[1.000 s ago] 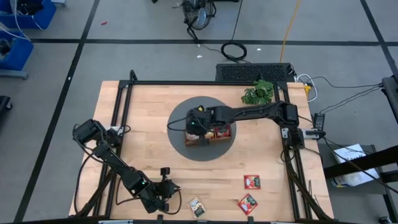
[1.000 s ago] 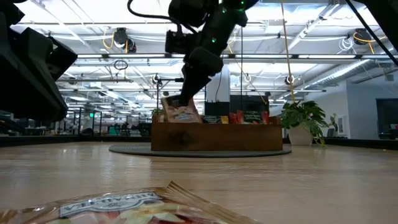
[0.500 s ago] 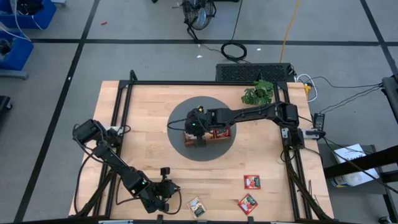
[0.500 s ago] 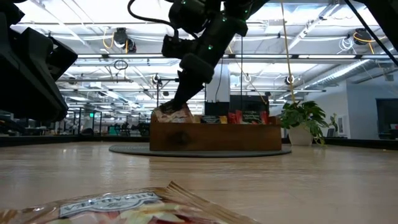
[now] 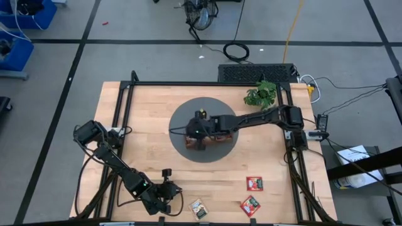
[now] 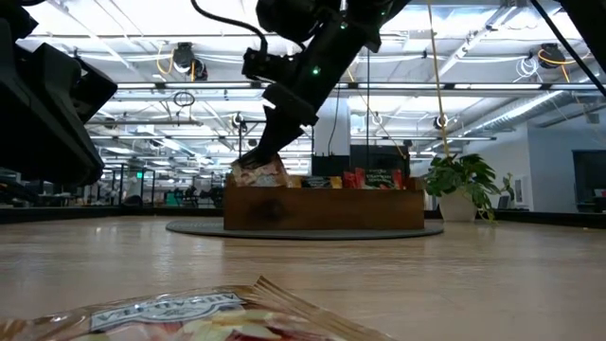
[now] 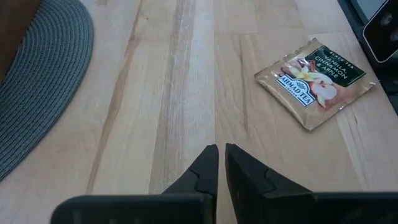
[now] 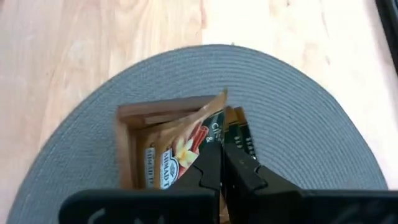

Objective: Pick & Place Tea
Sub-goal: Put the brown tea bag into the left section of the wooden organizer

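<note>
Right pincer pinching tea packet over tray end compartment; left pincer pressed together, empty.

High overhead, low level; both share tray.

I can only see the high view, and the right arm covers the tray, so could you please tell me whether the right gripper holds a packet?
Observer: Yes. The right gripper is shut on a tan tea packet at the wooden tray's end compartment.
Operator: Is it fully inside?
Observer: No. The low view shows it tilted, sticking up above the tray wall.
Operator: And the left gripper?
Observer: The left gripper is shut and empty, with a loose packet lying ahead of it, apart.
</note>
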Controlling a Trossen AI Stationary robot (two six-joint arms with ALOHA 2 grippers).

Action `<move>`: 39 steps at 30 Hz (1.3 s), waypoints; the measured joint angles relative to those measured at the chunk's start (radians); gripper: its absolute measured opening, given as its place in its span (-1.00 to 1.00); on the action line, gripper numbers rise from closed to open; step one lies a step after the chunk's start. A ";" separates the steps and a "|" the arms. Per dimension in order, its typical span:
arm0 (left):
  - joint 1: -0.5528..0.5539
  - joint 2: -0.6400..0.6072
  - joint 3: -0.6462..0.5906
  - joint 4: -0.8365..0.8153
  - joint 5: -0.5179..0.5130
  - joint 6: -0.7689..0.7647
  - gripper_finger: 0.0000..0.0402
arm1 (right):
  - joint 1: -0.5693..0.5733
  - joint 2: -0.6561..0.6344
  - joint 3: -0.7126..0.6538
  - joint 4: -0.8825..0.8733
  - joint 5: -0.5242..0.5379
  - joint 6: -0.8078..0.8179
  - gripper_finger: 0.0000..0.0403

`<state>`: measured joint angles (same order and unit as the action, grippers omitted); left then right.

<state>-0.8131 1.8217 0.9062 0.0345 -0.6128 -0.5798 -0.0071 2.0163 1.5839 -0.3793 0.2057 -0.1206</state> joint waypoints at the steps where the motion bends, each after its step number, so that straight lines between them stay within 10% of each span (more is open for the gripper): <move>1: 0.000 0.000 0.000 0.000 0.000 -0.005 -0.81 | 0.006 -0.008 -0.016 0.019 0.006 -0.002 -1.00; 16: 0.013 -0.001 0.000 0.053 0.000 0.045 -0.81 | 0.003 -0.287 -0.559 0.649 -0.053 -0.019 -1.00; 39: 0.032 -0.002 0.000 0.073 0.027 0.058 -0.81 | -0.015 -0.196 -0.564 0.787 -0.159 0.007 -1.00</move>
<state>-0.7815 1.8202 0.9062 0.1080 -0.5856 -0.5217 -0.0220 1.8207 1.0199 0.4075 0.0467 -0.1135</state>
